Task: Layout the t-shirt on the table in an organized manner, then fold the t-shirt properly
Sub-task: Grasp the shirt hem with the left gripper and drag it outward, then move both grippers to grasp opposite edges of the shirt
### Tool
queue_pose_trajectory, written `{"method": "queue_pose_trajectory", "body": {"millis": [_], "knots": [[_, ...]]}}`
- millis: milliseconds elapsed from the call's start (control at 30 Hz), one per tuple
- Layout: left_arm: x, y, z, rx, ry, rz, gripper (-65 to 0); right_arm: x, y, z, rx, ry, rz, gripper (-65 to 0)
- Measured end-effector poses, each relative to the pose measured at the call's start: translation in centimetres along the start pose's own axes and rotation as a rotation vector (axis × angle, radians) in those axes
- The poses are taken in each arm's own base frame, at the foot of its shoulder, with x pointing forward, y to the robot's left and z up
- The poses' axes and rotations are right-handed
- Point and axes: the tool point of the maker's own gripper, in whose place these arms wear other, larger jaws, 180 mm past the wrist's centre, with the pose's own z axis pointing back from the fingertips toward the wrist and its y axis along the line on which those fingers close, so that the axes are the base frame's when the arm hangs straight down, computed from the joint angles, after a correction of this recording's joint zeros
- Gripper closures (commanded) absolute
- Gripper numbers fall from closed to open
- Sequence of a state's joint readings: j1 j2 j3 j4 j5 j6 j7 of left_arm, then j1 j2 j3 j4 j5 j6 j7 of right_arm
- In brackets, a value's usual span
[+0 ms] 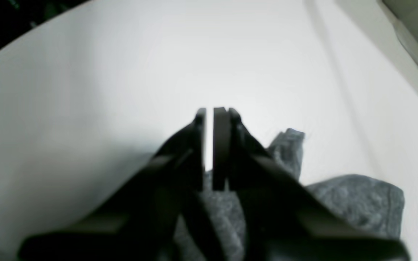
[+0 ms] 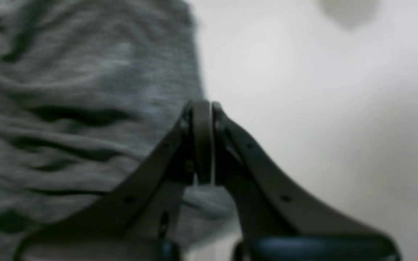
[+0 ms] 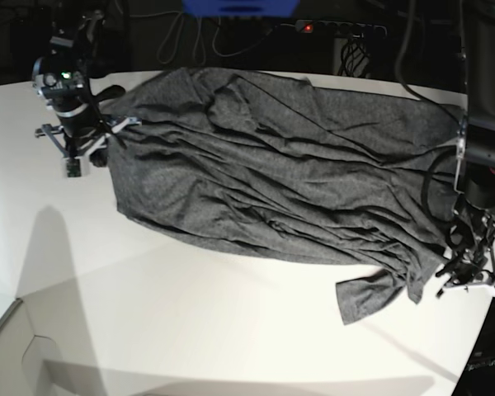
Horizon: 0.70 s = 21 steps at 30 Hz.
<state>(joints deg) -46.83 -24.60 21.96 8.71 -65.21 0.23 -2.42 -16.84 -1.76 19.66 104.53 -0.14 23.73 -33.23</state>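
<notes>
The dark grey t-shirt (image 3: 280, 181) lies spread lengthwise across the white table (image 3: 190, 322), wrinkled, with one sleeve end (image 3: 371, 299) sticking out toward the front. My right gripper (image 3: 84, 142) hangs over the shirt's left end. In the right wrist view its pads are pressed together (image 2: 203, 108), shut, with nothing between them and rumpled t-shirt (image 2: 67, 108) just to the left. My left gripper (image 3: 470, 279) is at the shirt's right end by the table edge. Its fingers (image 1: 209, 116) stand almost together above a fold of t-shirt (image 1: 354, 203), with bare table (image 1: 158, 58) showing through the slit.
Cables and a power strip (image 3: 338, 29) run along the dark area behind the table. The table's curved edge (image 1: 31, 32) lies just beyond the left gripper. A pale panel (image 3: 16, 346) meets the table at the front left.
</notes>
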Motion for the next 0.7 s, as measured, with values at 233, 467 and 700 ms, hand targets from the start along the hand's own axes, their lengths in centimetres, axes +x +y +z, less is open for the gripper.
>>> {"method": "queue_pose_trajectory", "body": {"millis": [233, 467, 700], "knots": [[-2.0, -13.5, 2.7, -0.35, 0.082, -0.181, -2.8, -0.5, 1.4, 0.0, 0.035, 0.01, 0.011, 0.0], [-8.5, -18.2, 3.4, -0.388, 0.135, -0.538, -3.0, -2.1, 1.2, 0.6, 0.032, 0.047, 0.013, 0.0], [-13.1, -16.5, 3.3, -0.33, 0.156, -0.673, -3.0, -3.7, 1.1, 1.4, 0.028, 0.086, 0.015, 0.0]]}}
